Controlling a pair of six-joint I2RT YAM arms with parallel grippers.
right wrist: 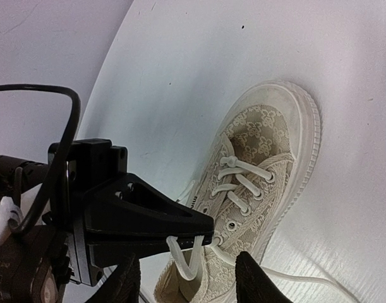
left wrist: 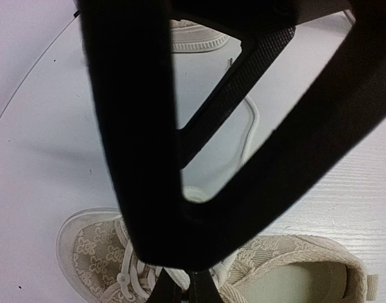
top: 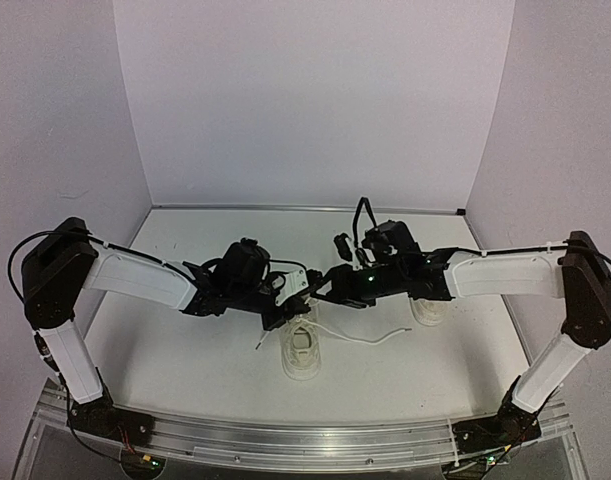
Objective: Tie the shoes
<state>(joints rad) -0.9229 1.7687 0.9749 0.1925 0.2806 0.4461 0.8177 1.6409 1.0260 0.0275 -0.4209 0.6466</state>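
Note:
One cream shoe (top: 302, 352) stands in the middle of the table, toe towards the far wall; it also fills the right wrist view (right wrist: 262, 158). Just above its tongue my left gripper (top: 301, 292) is shut on a loop of white lace (right wrist: 187, 260). Its black jaw tips (right wrist: 204, 235) pinch the loop's two strands. In the left wrist view the same gripper (left wrist: 191, 291) is pressed together over the laced shoe (left wrist: 91, 252). My right gripper (right wrist: 193, 285) is open, its fingers on either side of the hanging loop without touching it. The second shoe (top: 426, 312) stands to the right, partly under the right arm.
A loose lace end (top: 380, 337) trails right across the white table (top: 185, 350). Close to the left wrist camera, the right gripper's black finger (left wrist: 136, 126) blocks much of the view. The second shoe's sole (left wrist: 196, 39) shows at the top. Pale walls enclose three sides.

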